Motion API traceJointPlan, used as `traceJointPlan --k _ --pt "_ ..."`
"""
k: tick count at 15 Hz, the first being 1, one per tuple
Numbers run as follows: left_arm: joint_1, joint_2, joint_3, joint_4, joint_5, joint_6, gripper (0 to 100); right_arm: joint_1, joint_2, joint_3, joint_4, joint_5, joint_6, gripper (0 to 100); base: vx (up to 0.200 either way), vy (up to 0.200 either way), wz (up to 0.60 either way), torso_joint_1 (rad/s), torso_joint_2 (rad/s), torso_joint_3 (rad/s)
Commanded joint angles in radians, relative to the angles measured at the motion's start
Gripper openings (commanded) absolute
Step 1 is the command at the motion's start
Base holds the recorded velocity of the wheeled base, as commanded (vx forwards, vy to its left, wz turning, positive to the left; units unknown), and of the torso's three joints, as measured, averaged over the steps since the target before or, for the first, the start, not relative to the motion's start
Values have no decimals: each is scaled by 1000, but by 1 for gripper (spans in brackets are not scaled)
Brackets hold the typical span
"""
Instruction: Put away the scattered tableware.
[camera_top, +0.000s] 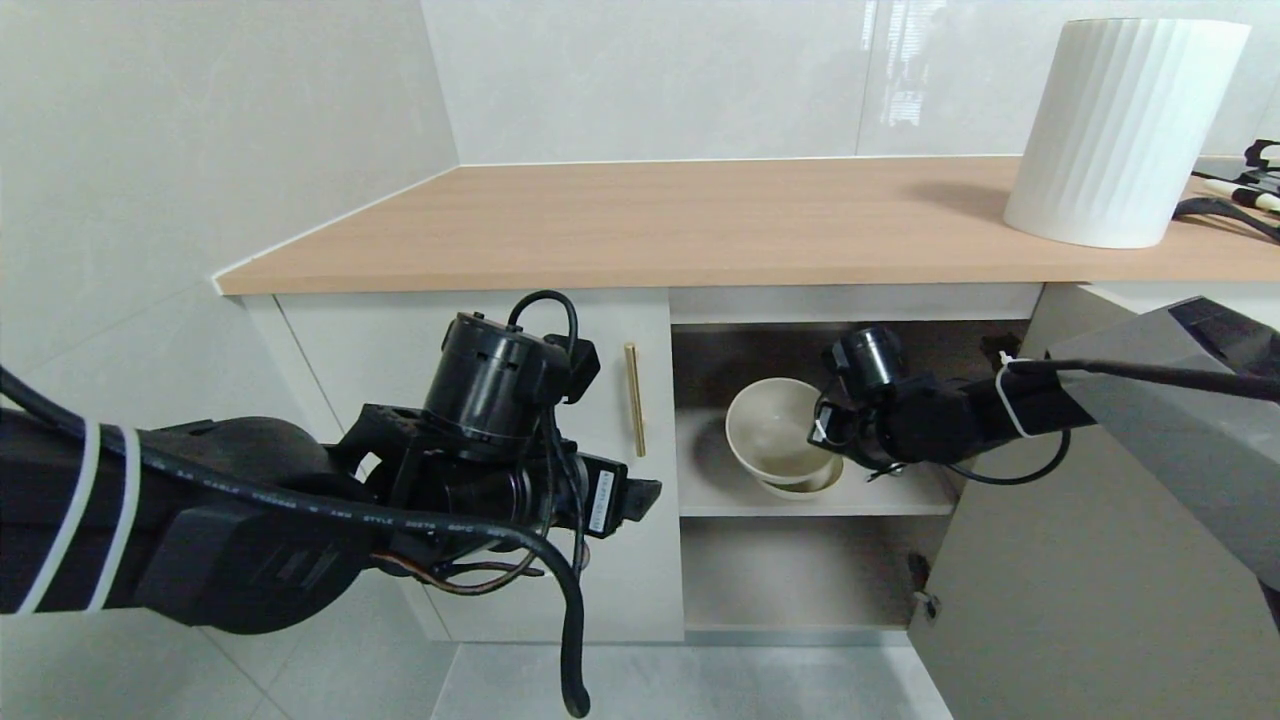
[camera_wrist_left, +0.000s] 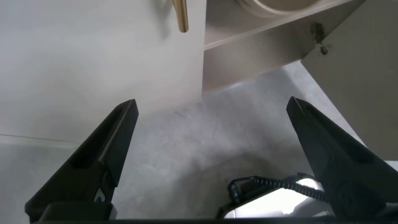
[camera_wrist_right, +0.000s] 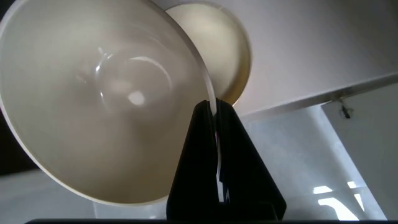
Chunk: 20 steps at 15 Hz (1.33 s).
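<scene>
A: Right arm status?

B: The right gripper (camera_top: 828, 441) is inside the open cupboard, with its fingers (camera_wrist_right: 214, 146) clamped on the rim of the cream glazed ceramic bowl (camera_top: 775, 430). One finger is inside the wall and one outside. My guess is a rim grip because the bowl is too wide to span.

A: Bowl position?

B: Over the upper shelf (camera_top: 715, 495), tilted, mouth facing out of the cupboard. Its low edge sits at a second cream dish (camera_top: 806, 488) lying on that shelf. Can't tell if they touch. Looks like a stacking approach.

A: Left?

B: The left gripper (camera_wrist_left: 211, 106) has its jaws spread wide and is empty. It's low in front of the closed white cupboard door (camera_top: 400, 340), near the brass bar handle (camera_top: 634, 398), probably parked clear of the opening.

A: Risk?

B: It's a thin pinch on a tilted bowl, so it could pivot or slip. Level it and seat it before letting go.
</scene>
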Motion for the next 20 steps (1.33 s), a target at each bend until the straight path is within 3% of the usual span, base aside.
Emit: traceJointPlan --k 1,7,20 --pt "0 2 0 -1 0 0 100 -17 43 -28 0 -1 -1 0 0 0 0 0 0 0" --pt "0 6 0 -1 0 0 100 -44 106 -98 2 -2 -6 0 0 0 0 0 0 0" --pt "0 2 1 -1 0 0 100 -56 141 -112 5 -4 -9 0 0 0 0 0 0 0"
